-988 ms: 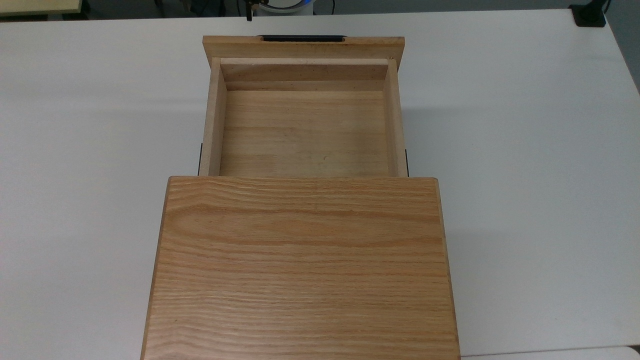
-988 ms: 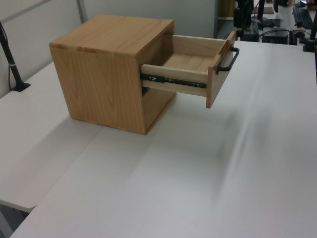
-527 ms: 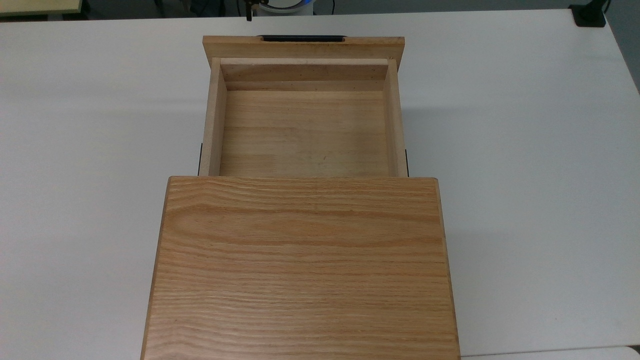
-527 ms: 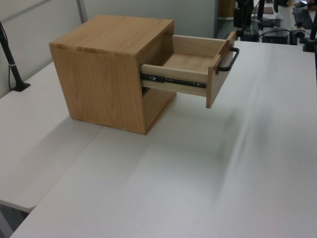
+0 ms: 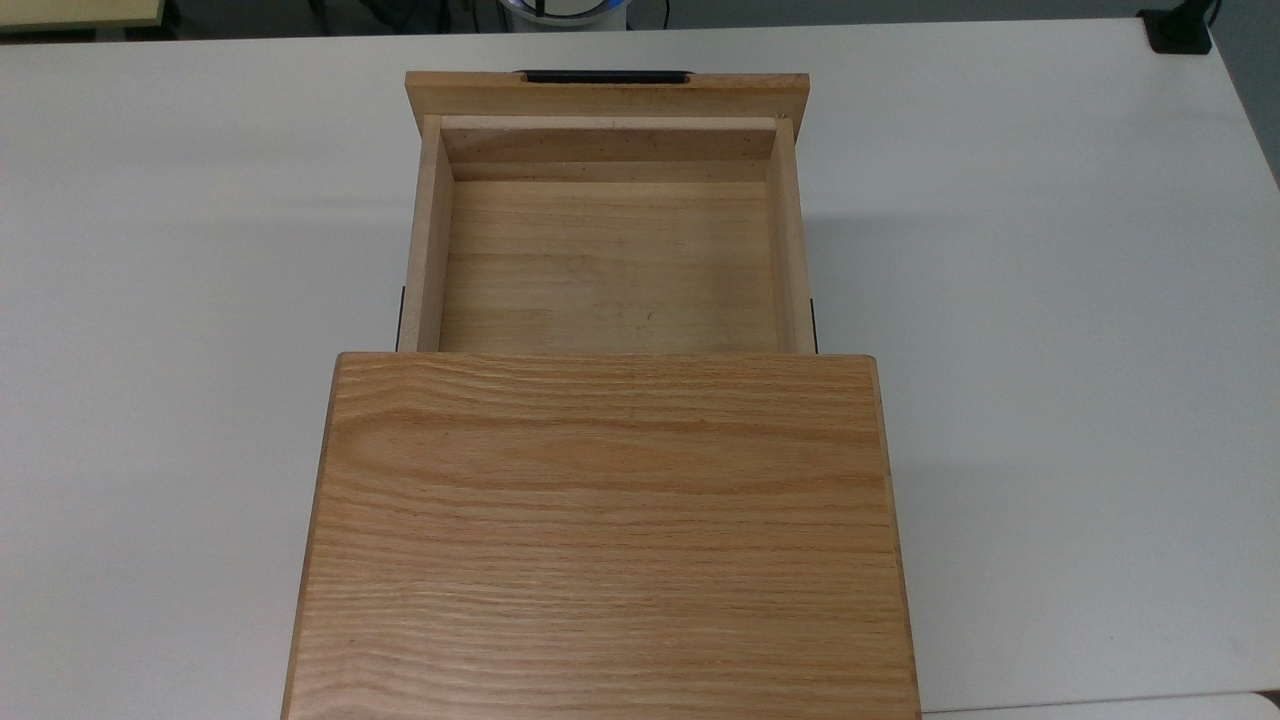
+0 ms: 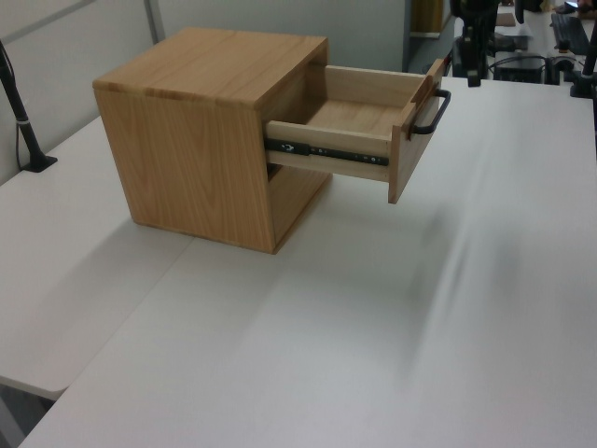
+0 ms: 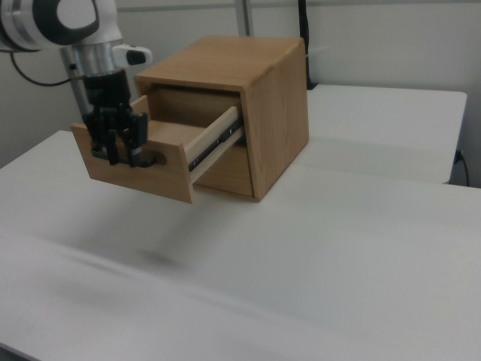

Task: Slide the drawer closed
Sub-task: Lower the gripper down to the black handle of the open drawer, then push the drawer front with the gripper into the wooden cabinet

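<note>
drawer (image 5: 608,265): pulled well out of the cabinet (image 5: 600,540), sits in the upper middle of the top view, hanging clear above the white table (image 5: 1050,300), nothing inside it

how it'll handle: my guess is stiff and fairly light, plain wood box on metal slides (image 6: 326,151), so it should roll in with a steady push rather than needing any lifting. not fragile, but the wood face looks smooth enough to slip on if the push lands off-centre

where to take it: the front panel (image 7: 139,171) is the obvious spot, flat and wider than the box. pushing on the middle of it near the black bar handle (image 6: 432,113) should keep it from racking on the rails. hooking the handle would work too, though you don't need a grip just to shove it shut

which way it points: the front faces the top edge of the top view, the right side of the left view, and the lower left of the right view

long axis: the travel line runs from the panel straight back into the cabinet, so vertical in the top view, and the handle bar lies across that

end effector (image 7: 116,154): hanging at the front panel by the handle in the right view, left-middle of the frame, dark fingers pointing down. honestly can't tell how far apart they are or whether they've got hold of anything
</note>
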`<act>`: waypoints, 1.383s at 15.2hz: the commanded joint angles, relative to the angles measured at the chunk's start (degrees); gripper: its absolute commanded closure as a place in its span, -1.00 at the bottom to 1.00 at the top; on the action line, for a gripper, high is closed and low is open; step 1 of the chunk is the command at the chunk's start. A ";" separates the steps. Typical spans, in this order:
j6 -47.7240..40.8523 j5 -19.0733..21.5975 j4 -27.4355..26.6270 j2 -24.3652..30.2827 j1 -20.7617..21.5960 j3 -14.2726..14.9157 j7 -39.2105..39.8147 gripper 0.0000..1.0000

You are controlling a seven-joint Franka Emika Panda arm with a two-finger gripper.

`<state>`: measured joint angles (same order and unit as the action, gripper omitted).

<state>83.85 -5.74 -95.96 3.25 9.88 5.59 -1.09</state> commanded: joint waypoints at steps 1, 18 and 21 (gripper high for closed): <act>0.35 1.86 -3.44 1.24 0.84 -2.25 0.12 0.61; 31.53 5.04 -0.20 -7.45 1.29 -3.66 -5.85 0.82; 34.01 4.25 4.62 -12.19 1.02 -3.66 -5.86 0.82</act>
<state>115.65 -0.64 -97.28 -3.44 10.97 1.69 -5.97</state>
